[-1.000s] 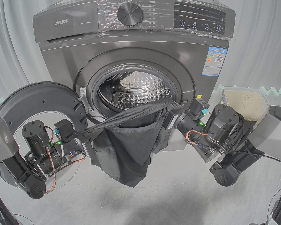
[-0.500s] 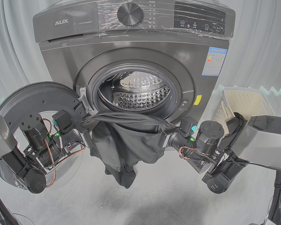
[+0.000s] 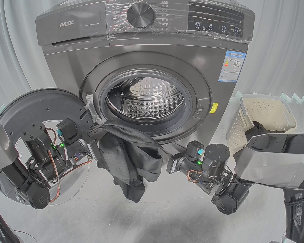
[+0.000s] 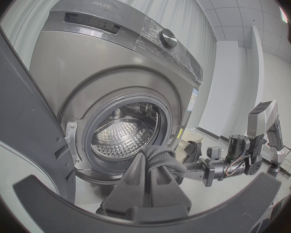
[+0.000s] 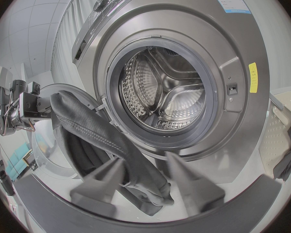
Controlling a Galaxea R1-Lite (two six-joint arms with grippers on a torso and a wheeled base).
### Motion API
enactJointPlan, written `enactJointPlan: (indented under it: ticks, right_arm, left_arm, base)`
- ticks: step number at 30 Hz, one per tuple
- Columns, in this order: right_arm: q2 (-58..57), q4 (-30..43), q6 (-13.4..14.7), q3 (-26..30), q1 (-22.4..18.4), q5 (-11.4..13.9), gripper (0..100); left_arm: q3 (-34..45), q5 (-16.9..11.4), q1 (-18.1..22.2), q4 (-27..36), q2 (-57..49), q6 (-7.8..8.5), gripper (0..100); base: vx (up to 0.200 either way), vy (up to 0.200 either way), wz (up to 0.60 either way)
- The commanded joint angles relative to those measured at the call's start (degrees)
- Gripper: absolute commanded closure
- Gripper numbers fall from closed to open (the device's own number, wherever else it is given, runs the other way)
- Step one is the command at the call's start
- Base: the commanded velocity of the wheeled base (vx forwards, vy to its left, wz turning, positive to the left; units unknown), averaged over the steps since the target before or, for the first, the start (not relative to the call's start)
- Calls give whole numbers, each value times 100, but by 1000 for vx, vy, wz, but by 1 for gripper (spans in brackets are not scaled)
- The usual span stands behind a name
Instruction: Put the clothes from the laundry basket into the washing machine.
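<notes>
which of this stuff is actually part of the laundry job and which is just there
Part of the job:
dark garment, pinched in the left gripper
open right gripper beside it
washing machine, door open
laundry basket with more dark clothes

Just there:
curtain
label and yellow sticker on the machine's front

**Dark garment clamped before the open drum**

We see our left gripper (image 4: 151, 167) with its fingers closed on a fold of the dark garment (image 4: 160, 154), just in front of the washing machine (image 4: 97, 68). The door (image 4: 19, 120) stands swung open beside us, and the steel drum (image 4: 123, 136) shows behind the cloth. Farther off, the right gripper (image 4: 188, 172) points toward the garment. The laundry basket (image 4: 185, 144) sits behind it, beside the machine.
</notes>
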Motion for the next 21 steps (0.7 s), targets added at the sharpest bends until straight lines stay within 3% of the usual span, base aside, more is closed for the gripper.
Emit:
enactJointPlan:
  ticks: [1, 12, 21]
  right_arm:
    - [77, -4, -3, 56, 0, 5, 0]
    - [77, -4, -29, 425, -96, 330, 0]
    - [-2, -21, -126, 1321, -395, 1499, 0]
  left_arm:
    - [1, 1, -2, -10, 4, 2, 100]
    - [-8, 1, 6, -10, -5, 11, 100]
    - [-8, 10, 6, -10, -22, -7, 100]
  base:
    - [0, 0, 0]
    - [0, 0, 0]
    - [0, 0, 0]
